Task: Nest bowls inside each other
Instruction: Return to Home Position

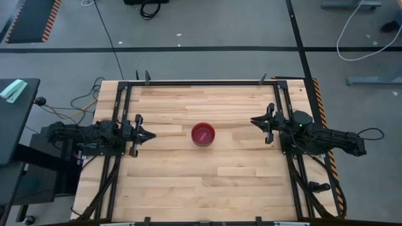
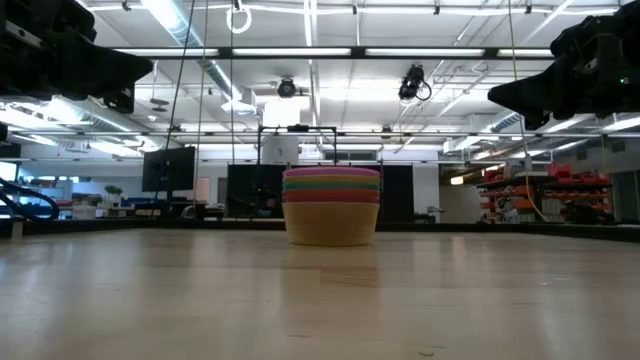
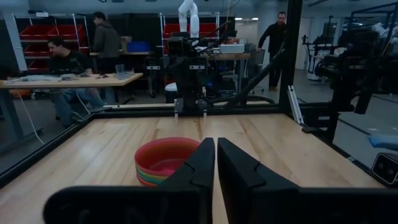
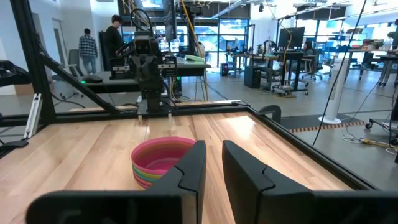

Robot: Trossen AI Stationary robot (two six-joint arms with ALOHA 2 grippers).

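The bowls stand as one nested stack [image 1: 203, 134] at the middle of the table, resting on the bottom bowl's base. The low view shows the stack [image 2: 331, 205] from the side, with a yellow bowl lowest and coloured rims above it. A magenta-pink bowl lies uppermost [image 3: 165, 160] [image 4: 163, 160]. My left gripper [image 1: 151, 134] [image 3: 216, 149] hovers near the left edge, shut, pointing at the stack from well clear of it. My right gripper [image 1: 254, 121] [image 4: 214, 152] hovers near the right edge, its fingers a narrow gap apart, also well clear.
A black frame rail [image 1: 201, 82] runs along the table's far edge and down both sides. Bare wood lies all around the stack. Beyond the table, people stand and sit at workbenches [image 3: 68, 62].
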